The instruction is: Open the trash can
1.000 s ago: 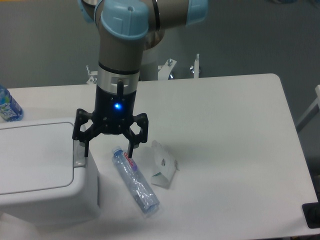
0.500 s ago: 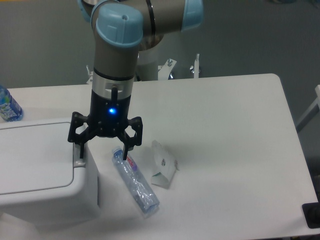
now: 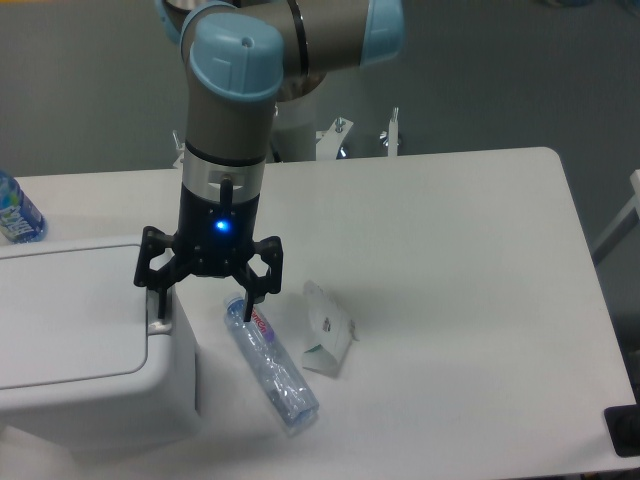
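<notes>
Since a second ago the gripper [image 3: 204,303] has shifted left and slightly down; in the last half second it barely moved. Nothing else changed place.

White table [image 3: 450,300], matte and smooth with a rounded corner, fills most of the view. The trash can [image 3: 80,350] sits at the table's left front edge: large white plastic box, rounded corners, flat rectangular lid lying closed, cut off by the left frame edge. The small grey latch [image 3: 158,318] is on the lid's right rim. The arm [image 3: 230,130], grey metal tube with light-blue joint caps, comes down from the top, blue light lit on the wrist. Jaws are spread wide, black, holding nothing; the left finger's tip is right at the latch, contact can't be confirmed, and the right finger hangs above the cap end of a clear crushed plastic bottle [image 3: 270,365] lying flat just beside the can. A crumpled white packet [image 3: 326,340] lies next to it. A blue-label bottle [image 3: 15,215] shows at the far left edge.
</notes>
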Available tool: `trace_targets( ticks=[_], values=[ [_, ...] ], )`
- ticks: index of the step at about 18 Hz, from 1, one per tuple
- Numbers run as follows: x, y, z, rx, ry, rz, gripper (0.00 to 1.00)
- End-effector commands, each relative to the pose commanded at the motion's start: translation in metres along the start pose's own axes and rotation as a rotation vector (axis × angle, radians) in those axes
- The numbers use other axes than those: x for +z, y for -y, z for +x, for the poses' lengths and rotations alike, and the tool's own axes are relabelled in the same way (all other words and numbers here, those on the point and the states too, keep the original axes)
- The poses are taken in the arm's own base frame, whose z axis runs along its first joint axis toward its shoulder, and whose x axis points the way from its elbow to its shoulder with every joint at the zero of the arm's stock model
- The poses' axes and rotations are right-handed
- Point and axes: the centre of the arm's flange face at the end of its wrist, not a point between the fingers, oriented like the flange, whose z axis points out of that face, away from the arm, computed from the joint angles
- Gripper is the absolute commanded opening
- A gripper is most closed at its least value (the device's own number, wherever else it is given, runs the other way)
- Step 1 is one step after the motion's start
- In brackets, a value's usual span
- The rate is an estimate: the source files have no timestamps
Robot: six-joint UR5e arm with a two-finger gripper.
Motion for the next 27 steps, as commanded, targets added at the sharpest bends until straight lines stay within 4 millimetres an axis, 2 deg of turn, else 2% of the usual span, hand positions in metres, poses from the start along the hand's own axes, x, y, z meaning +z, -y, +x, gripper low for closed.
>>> trace_targets(
  ticks=[9,11,14,15,16,19,27],
  values=[
    [-0.001,0.001,0.000,0.002,0.002,0.003,1.00],
    [-0.008,0.005,0.002,0.007,0.004,0.017,1.00],
    [-0.030,0.020,0.001,0.029,0.024,0.068,1.00],
    [-0.040,0.025,-0.008,0.031,0.053,0.085,1.00],
    [-0.052,0.030,-0.025,0.024,0.097,0.098,1.00],
    [-0.085,0.031,-0.063,0.072,0.161,0.122,1.00],
    [-0.132,-0.010,-0.165,0.298,0.210,-0.056,1.00]
  ],
)
